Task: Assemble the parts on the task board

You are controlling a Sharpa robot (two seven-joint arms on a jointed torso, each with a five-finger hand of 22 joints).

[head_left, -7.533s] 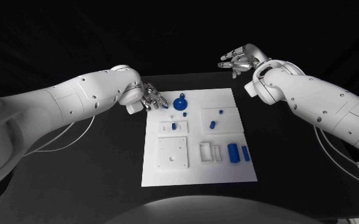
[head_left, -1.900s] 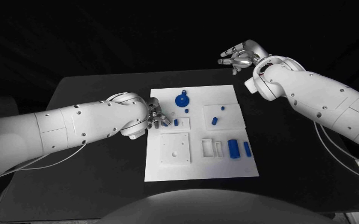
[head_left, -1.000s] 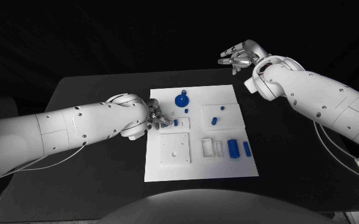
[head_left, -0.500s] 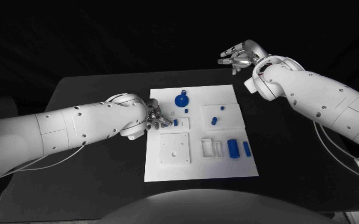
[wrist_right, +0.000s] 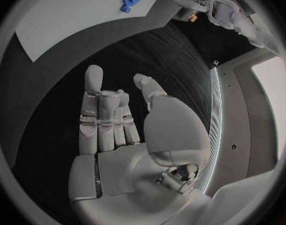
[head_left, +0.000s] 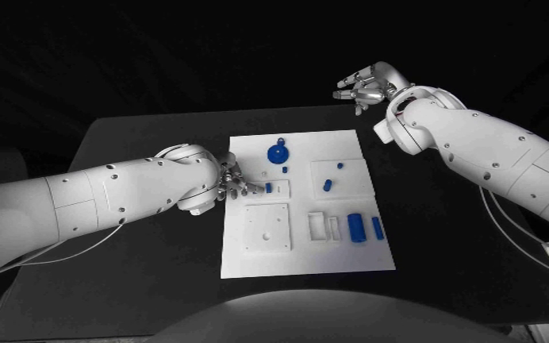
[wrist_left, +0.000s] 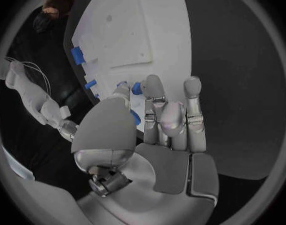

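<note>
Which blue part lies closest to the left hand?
The small blue part on the raised block beside the left hand; the blue gear and others lie farther away.

We see a black surface (head_left: 137, 224) spreading out on all sides, matte and dark, its far edge running straight across before a black backdrop (head_left: 229, 33). Thin pale cables (head_left: 92, 241) loop over the surface's near left part, and another pair (head_left: 509, 236) trails down at the right. In the left wrist view, thin cables (wrist_left: 32, 70) show as well.
</note>
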